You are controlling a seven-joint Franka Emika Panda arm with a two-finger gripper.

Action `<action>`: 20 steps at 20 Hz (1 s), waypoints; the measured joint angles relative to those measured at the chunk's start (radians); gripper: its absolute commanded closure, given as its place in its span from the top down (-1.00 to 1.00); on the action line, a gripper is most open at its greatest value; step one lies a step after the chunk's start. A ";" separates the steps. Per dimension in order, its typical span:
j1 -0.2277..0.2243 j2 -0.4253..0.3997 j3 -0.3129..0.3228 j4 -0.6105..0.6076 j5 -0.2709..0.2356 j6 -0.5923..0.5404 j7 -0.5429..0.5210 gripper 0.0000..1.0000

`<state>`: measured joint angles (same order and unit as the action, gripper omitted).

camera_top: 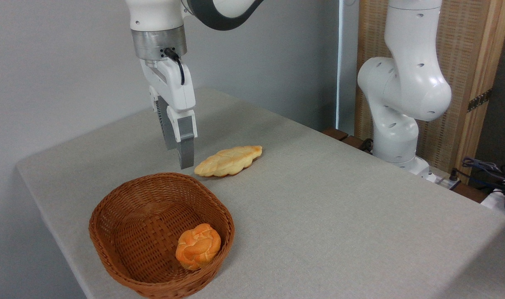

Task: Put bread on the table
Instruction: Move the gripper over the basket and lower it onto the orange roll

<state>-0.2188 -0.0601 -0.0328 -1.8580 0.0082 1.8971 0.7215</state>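
Bread (197, 246), the small glossy orange-golden knot bun, lies inside the wicker basket (111, 224), on the woven floor against the near right wall. It is untouched and not gripped. Nothing of the transfer is done so far as can be seen: the bun is not lifted, and it is not on the table (339, 216).

Basket stands upright on the near left part of the table, close to the front edge. Open cloth surface lies to its right and behind it, so a set-down place appears available.

A paler braided loaf (228, 160) rests on the table just beyond the basket's far rim. It is not the item the task names, and it is already on the cloth.

Gripper (185, 158) hangs above the far rim of the basket, just left of the loaf, fingers pointing down. It holds nothing. The fingers are seen edge-on, and they are spread.

Outstanding, by judgement: travel toward the bun, descent into the basket, grasp, lift clear of the rim, placement on the cloth, release
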 measured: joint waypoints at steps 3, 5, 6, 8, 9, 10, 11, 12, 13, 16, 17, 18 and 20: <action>0.000 0.000 0.000 0.000 0.000 -0.002 -0.013 1.00; 0.001 0.000 0.000 0.000 0.000 -0.002 -0.066 1.00; 0.001 0.000 0.000 0.000 0.000 -0.002 -0.088 1.00; 0.001 0.000 0.000 0.000 0.000 -0.002 -0.110 1.00; 0.003 0.000 0.004 0.000 0.000 -0.002 -0.113 1.00; 0.005 0.000 0.015 0.000 0.000 0.001 -0.114 1.00; 0.006 0.001 0.034 0.000 0.000 0.012 -0.114 1.00; 0.007 0.002 0.055 0.000 -0.005 0.028 -0.108 1.00; 0.008 0.004 0.077 0.000 -0.012 0.044 -0.095 1.00; 0.011 0.018 0.140 -0.002 -0.028 0.061 -0.043 1.00; 0.012 0.026 0.156 -0.002 -0.029 0.065 -0.031 1.00; 0.013 0.036 0.166 -0.004 -0.029 0.080 -0.021 1.00; 0.014 0.057 0.174 -0.019 -0.029 0.129 -0.013 1.00</action>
<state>-0.2048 -0.0036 0.1416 -1.8773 -0.0204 2.0259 0.7088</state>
